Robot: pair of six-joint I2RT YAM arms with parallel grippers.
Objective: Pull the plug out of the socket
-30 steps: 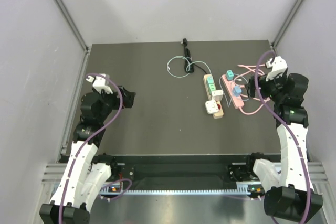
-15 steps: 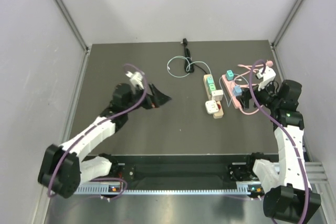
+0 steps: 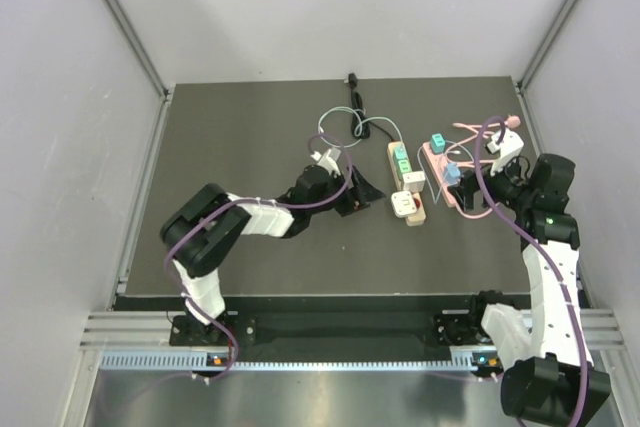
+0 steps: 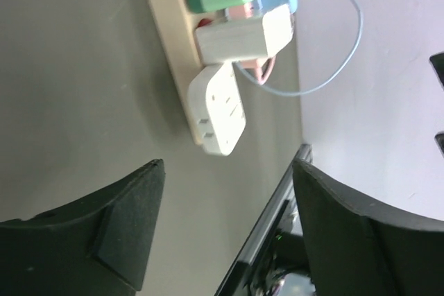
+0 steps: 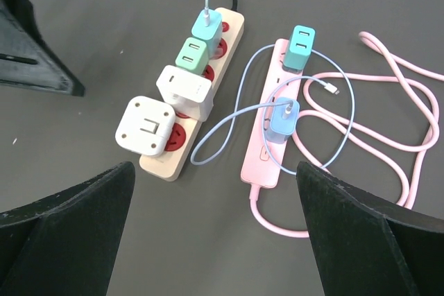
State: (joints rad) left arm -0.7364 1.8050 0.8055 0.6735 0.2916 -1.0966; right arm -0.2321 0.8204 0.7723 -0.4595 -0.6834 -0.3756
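1. The white plug (image 5: pixel 146 126) is seated at the near end of the beige socket strip (image 5: pixel 166 164). It is crowded by a second white plug (image 5: pixel 184 88).
2. The left tool (image 4: pixel 229 220) is poised just beside it, jaws wide, nothing gripped. The right tool (image 5: pixel 215 240) is spread wide and empty.
3. The pink strip (image 5: pixel 267 147) is shown whole in the right wrist view and mostly hidden in the left.
4. All is laid on a dark bench (image 3: pixel 250 137) enclosed by pale walls (image 3: pixel 80 147).

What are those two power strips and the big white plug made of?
The beige power strip looks like smooth matte plastic, though its tan tone could pass for wood. The pink power strip and the white adapter plug look like moulded plastic: rounded edges, faint sheen.
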